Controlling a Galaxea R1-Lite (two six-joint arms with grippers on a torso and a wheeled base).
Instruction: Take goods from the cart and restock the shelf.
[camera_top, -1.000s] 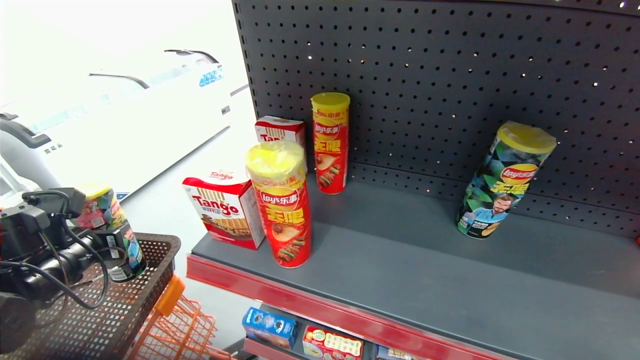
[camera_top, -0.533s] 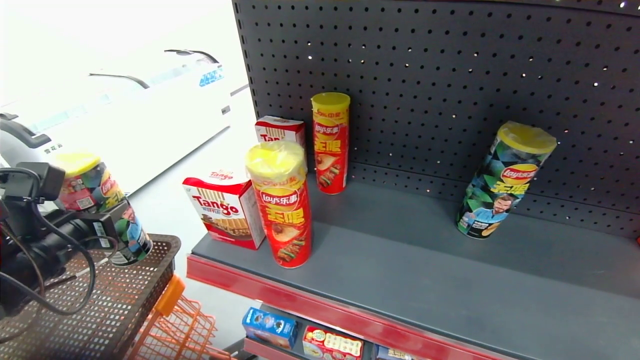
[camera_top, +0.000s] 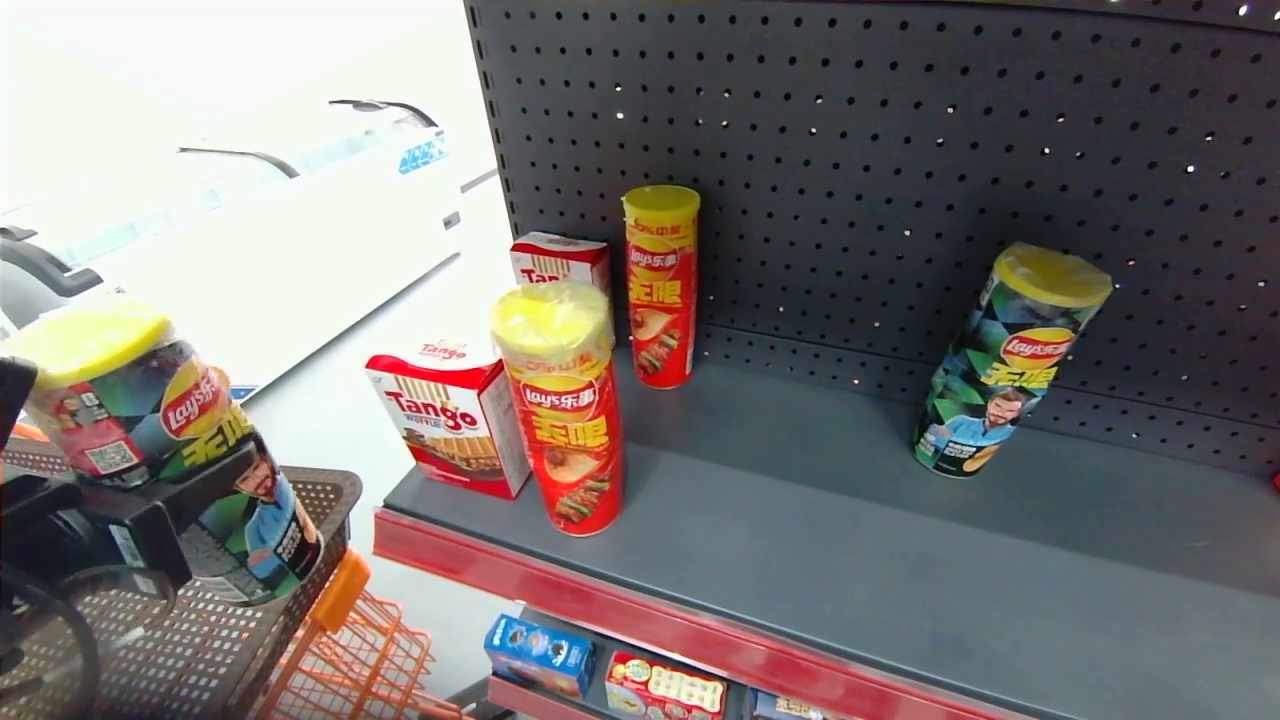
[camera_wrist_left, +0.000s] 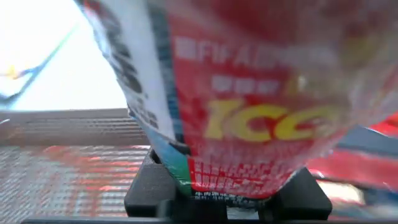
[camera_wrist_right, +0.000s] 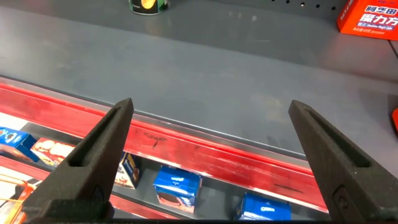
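— What does the room look like?
— A grey shelf (camera_top: 800, 540) lies ahead of the right end effector (camera_wrist_right: 211, 106), whose fingers are spread wide and hold nothing.
— Is anything obscured?
— The left end effector (camera_wrist_left: 227, 202), clamped on the chip can (camera_top: 190, 440) over the cart (camera_top: 250, 640), is mostly covered.

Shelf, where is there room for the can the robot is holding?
The big bare patch of shelf lies between the front red can and the dark can, and runs to the front. The held can should fit there. The left end is crowded with cans and boxes.
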